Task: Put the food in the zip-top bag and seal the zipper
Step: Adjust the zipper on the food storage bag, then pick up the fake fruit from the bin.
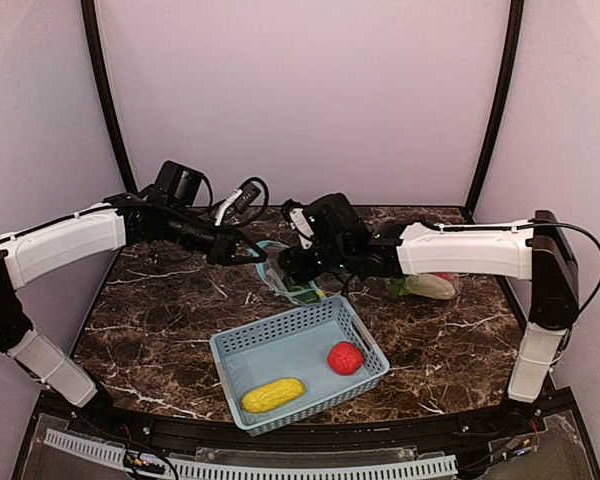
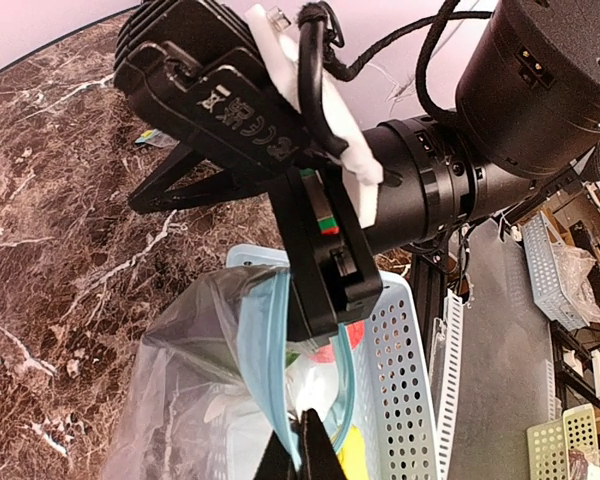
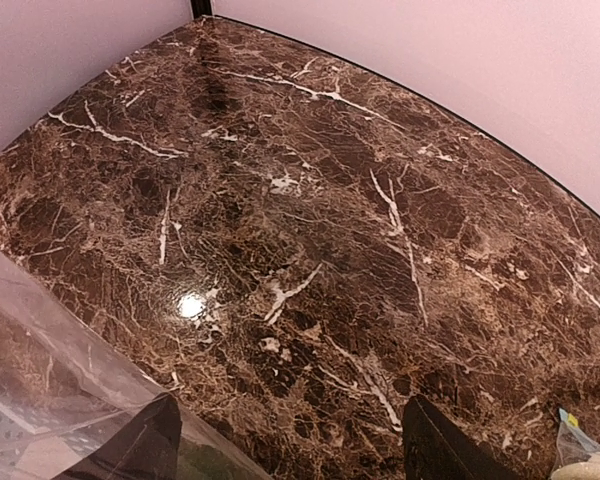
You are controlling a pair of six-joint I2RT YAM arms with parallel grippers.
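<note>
A clear zip-top bag (image 1: 280, 278) with a blue zipper lies behind the basket. My left gripper (image 1: 250, 252) is shut on its blue zipper rim (image 2: 265, 350) and holds the mouth open; its fingertips (image 2: 302, 425) show at the bottom of the left wrist view. My right gripper (image 1: 288, 268) is at the bag's mouth, its jaws wide open (image 3: 290, 403), with bag film (image 3: 50, 350) and a dark green thing (image 3: 205, 465) by its left finger. Yellow corn (image 1: 273, 394) and a red apple (image 1: 345, 357) lie in the basket. A white radish (image 1: 425, 287) lies to the right.
The light blue plastic basket (image 1: 242, 348) stands at the front centre, right next to the bag; its perforated wall (image 2: 410, 380) shows in the left wrist view. The two arms meet over the table's middle. Purple walls close the back and sides.
</note>
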